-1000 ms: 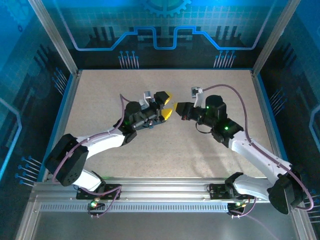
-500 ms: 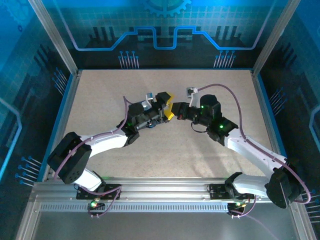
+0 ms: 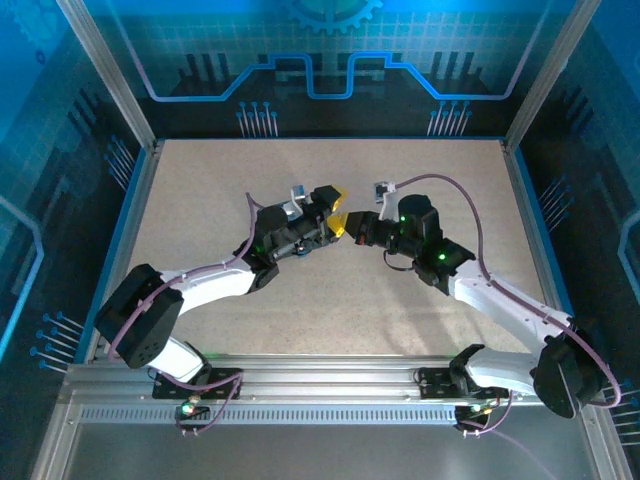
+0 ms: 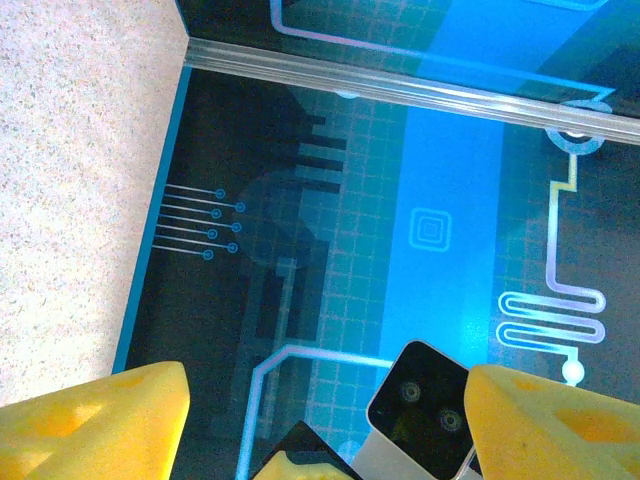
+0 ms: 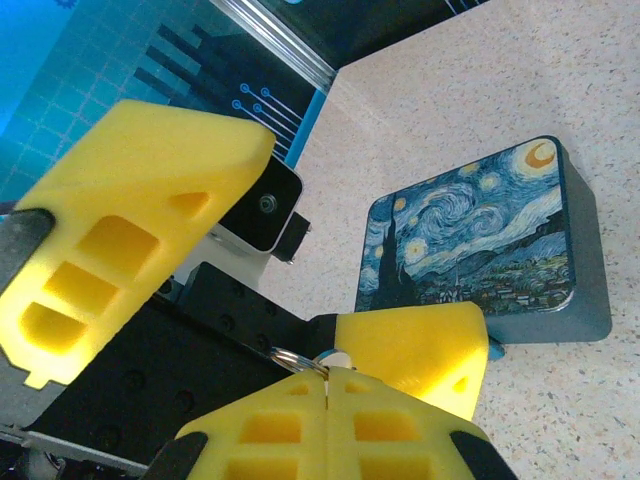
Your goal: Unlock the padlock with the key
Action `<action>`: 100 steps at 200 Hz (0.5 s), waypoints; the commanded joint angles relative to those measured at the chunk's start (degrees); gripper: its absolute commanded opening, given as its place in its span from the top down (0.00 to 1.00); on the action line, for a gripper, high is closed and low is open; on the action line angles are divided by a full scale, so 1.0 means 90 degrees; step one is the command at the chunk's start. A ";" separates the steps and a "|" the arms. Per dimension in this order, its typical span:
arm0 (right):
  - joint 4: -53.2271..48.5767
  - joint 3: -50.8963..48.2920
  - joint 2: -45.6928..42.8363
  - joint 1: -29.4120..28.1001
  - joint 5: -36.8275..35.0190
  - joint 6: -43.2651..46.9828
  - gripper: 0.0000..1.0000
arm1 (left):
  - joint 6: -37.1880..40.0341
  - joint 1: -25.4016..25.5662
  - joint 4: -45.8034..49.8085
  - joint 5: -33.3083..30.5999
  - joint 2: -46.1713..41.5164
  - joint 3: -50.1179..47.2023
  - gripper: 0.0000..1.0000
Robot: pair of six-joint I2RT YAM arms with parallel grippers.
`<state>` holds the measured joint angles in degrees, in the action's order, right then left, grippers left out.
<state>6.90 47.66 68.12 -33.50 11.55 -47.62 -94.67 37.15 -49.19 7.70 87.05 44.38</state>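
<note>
Where the yellow pads of the right hand [image 5: 327, 392] press flat together, at 6 o'clock in its wrist view, a thin metal loop [image 5: 296, 358] comes out of the seam. So this hand is closed, and it grips the piece that carries the loop. The loop points out of the pads toward 11 o'clock. The body of the piece is hidden in the foam, so I cannot tell if it is the padlock or the key, and I cannot read its long axis.

Just beyond, the left hand [image 4: 325, 395] stands open around this tip. One of its fingers [image 5: 140, 215] is large at 10 o'clock. The other sits just beside the right pad, at 3 o'clock of the loop; if it touches, I cannot say. In the left wrist view the two fingers are well apart, with a small camera block [image 4: 420, 408] between them.

Farther, at 2 o'clock, a blue tin [image 5: 470, 235] with a painted starry night lies flat on the counter [image 5: 470, 60], lid up. The counter is pale beige and speckled. From above, the arms meet a little toward 12 o'clock from its centre, the left from 7 o'clock, the right from 5 o'clock. Behind stands a blue wall [image 4: 440, 160] with circuit-like lines and an aluminium rail [image 4: 400, 85].
</note>
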 commanded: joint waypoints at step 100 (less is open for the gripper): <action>-0.0089 -0.0208 -0.0313 -0.0104 -0.0272 -0.0109 1.00 | -0.0039 0.0033 0.0149 -0.0240 -0.0236 -0.0004 0.45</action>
<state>6.42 46.63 66.46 -33.50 10.33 -47.83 -94.63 37.15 -47.83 6.66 86.80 44.36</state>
